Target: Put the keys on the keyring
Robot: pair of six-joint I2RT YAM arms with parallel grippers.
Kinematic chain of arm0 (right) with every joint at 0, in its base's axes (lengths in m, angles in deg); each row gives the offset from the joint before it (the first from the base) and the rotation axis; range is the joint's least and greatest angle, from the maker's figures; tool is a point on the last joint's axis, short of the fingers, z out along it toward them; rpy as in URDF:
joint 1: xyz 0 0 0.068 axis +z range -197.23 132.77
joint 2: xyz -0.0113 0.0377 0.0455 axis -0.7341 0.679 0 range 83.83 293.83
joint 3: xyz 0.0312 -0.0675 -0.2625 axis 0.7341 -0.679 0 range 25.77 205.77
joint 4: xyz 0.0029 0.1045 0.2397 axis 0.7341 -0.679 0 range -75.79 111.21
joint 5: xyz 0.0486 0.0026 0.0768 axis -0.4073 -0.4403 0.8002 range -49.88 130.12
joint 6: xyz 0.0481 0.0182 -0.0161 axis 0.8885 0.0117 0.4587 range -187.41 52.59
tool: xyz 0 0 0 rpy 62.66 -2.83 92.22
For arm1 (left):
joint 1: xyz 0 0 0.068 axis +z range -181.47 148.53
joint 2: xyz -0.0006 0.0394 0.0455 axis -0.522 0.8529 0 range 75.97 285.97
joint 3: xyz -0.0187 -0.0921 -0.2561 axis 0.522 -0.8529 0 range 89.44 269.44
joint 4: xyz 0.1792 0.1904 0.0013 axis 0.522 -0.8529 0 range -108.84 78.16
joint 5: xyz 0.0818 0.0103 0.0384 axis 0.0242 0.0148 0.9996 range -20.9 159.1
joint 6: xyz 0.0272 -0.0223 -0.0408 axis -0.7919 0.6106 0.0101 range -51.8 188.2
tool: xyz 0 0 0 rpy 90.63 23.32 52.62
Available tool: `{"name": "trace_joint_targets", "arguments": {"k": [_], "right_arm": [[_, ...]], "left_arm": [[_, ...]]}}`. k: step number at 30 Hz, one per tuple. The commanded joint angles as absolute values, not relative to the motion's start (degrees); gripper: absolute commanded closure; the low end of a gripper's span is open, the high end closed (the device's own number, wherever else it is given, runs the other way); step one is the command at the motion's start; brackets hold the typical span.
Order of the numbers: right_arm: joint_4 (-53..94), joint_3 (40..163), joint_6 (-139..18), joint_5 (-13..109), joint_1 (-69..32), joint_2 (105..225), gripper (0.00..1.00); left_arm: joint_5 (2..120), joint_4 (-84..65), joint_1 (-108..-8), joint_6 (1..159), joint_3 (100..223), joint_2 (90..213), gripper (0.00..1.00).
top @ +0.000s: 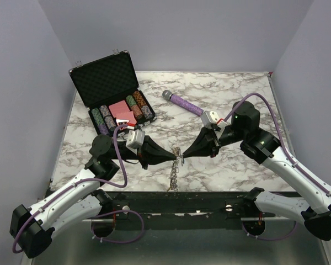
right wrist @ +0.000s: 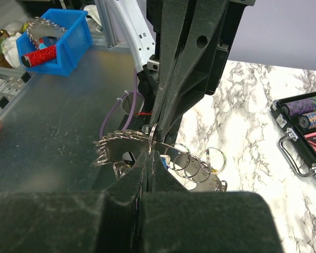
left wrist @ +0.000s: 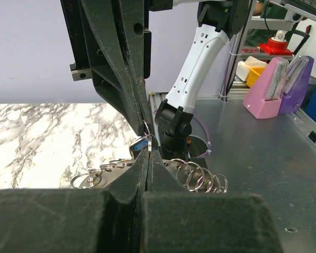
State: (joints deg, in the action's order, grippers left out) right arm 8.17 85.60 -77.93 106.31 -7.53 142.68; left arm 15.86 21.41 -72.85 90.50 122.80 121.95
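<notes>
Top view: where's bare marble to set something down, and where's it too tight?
Free: back right corner, between the microphone and the table edge; near right, between the right arm and the front rail; left strip beside the chip case. Crowded: near centre, where left gripper and right gripper meet shut over the keys and keyring.

Left hand [top: 174, 159], right hand [top: 186, 157], tip-to-tip at keyring [top: 175, 175]

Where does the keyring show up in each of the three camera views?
Top external: keyring at centre, toward the near edge.
Left wrist: keyring just below centre.
Right wrist: keyring just below centre, toothed edge showing.
Shared landmark: marble tabletop, on the left in the left wrist view and on the right in the right wrist view.
</notes>
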Motion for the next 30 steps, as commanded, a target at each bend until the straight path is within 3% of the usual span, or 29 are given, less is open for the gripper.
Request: {"name": "trace_joint_targets", "arguments": {"k": [1,30], "right_arm": [[9.17,86.94,-77.78,104.10,-6.98,142.98,1.00],[10.23,87.47,-75.49,101.38,-6.89,142.98,1.00]], "left_arm": [[17.24,22.44,-73.39,90.26,125.83,121.23,1.00],[24.62,15.14,-75.32,86.66,126.18,117.90,1.00]]}}
